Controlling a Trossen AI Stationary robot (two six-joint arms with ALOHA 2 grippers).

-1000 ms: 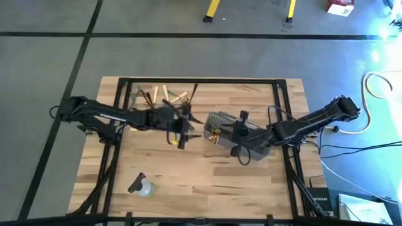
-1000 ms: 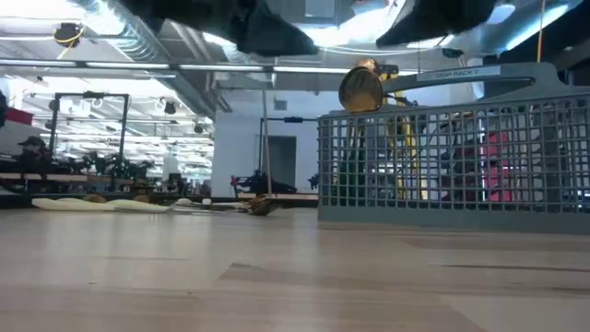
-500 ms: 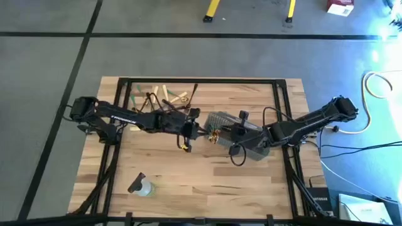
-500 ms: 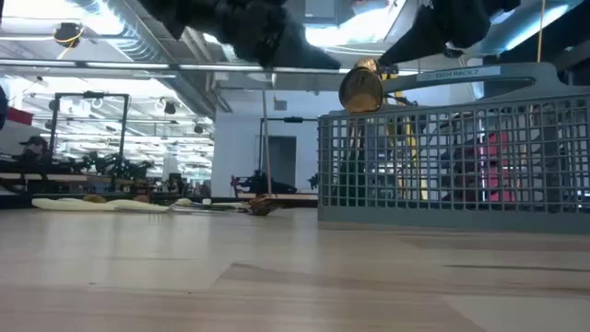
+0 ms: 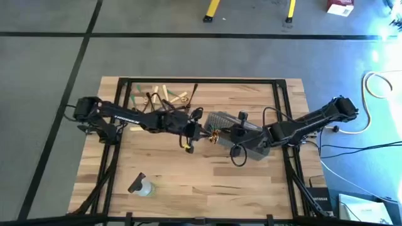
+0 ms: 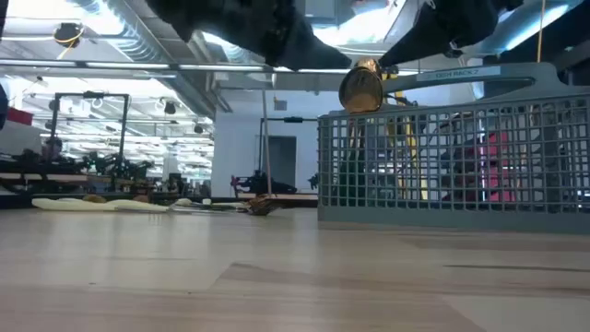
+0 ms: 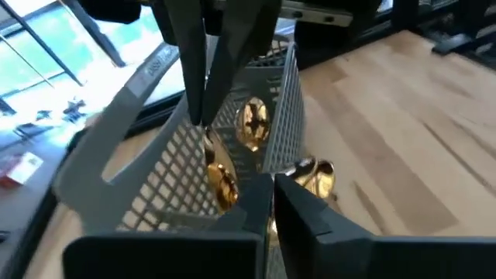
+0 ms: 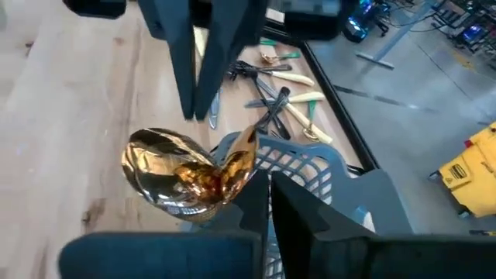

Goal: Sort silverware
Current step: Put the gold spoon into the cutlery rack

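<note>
Gold spoon bowls (image 8: 182, 174) are gleaming against the grey wire-mesh basket (image 5: 235, 129); tan, green and black utensils (image 5: 160, 95) are lying on pale striped wood (image 5: 207, 182).

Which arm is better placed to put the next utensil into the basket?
Left. The left gripper is empty, right beside the basket; the right gripper sits over the basket itself.
</note>
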